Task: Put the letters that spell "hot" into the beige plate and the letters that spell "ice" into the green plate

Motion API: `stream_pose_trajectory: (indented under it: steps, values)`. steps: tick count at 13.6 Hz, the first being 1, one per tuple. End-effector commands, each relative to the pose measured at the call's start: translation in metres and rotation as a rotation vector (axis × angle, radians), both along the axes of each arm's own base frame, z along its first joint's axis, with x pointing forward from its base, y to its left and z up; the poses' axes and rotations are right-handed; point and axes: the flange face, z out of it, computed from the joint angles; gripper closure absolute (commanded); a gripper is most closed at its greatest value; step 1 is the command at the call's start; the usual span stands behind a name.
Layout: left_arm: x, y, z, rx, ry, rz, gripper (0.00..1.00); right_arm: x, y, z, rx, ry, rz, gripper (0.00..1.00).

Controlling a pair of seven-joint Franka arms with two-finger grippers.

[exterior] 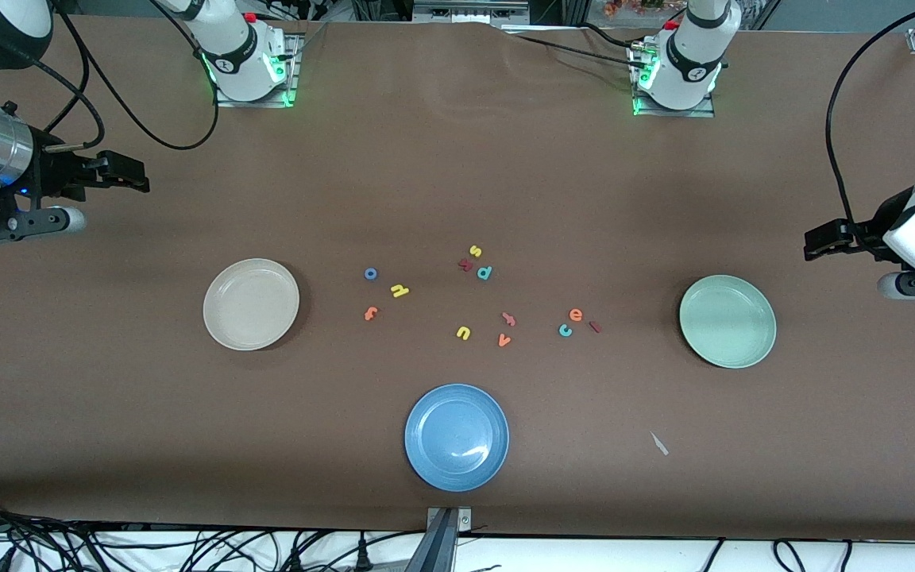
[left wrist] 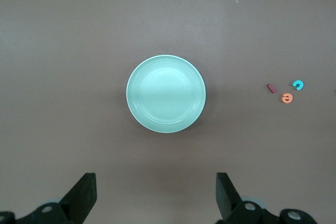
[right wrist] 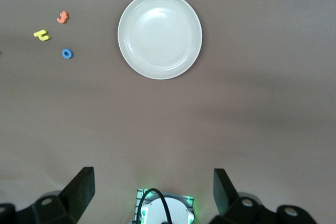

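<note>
Brown bench (exterior: 457, 159) before you: the beige plate (exterior: 251, 304) lies toward the right arm's end, the green plate (exterior: 727, 321) toward the left arm's. Between them — blue "o" (exterior: 371, 274), yellow "h" (exterior: 399, 291) and orange "t" (exterior: 371, 313) near the beige plate; orange "e" (exterior: 576, 314), teal "c" (exterior: 565, 330) and dark red "i" (exterior: 596, 326) near the green. Your left tool (left wrist: 155, 195) and right tool (right wrist: 152, 192) wait spread wide — both empty, each over its own end.

I see beige plate (exterior: 251, 304), mint-green plate (exterior: 727, 321), blue plate (exterior: 457, 437), brown table (exterior: 457, 159); yellow h (exterior: 399, 291), blue o (exterior: 371, 274), orange t (exterior: 371, 313).
</note>
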Motion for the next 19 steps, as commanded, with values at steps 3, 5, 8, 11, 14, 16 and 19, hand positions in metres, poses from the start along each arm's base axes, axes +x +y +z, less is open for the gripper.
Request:
stream_pose_trajectory:
  steps: [3, 5, 8, 11, 14, 16, 19]
  values:
    - [-0.003, 0.001, 0.001, -0.039, 0.005, -0.016, 0.00, -0.003, -0.004, 0.003, 0.012, 0.012, 0.001, 0.00]
    - [-0.003, 0.001, 0.001, -0.039, 0.005, -0.016, 0.00, -0.002, -0.008, 0.007, 0.008, 0.003, -0.004, 0.00]
    - [-0.003, 0.012, 0.001, -0.035, 0.005, -0.001, 0.01, -0.010, -0.014, 0.009, 0.005, 0.040, -0.011, 0.00]
    - [-0.003, 0.019, 0.000, -0.036, 0.007, -0.013, 0.01, -0.010, -0.013, 0.008, 0.009, 0.049, -0.012, 0.00]
    - [-0.003, 0.026, 0.000, -0.039, 0.006, -0.024, 0.01, -0.011, -0.013, 0.008, 0.009, 0.052, -0.012, 0.00]
    - [-0.003, 0.027, -0.001, -0.039, 0.009, -0.025, 0.01, -0.011, -0.012, 0.008, 0.013, 0.052, -0.012, 0.00]
    - [-0.004, 0.030, -0.002, -0.042, 0.012, -0.023, 0.01, -0.015, -0.013, 0.009, 0.014, 0.076, -0.011, 0.00]
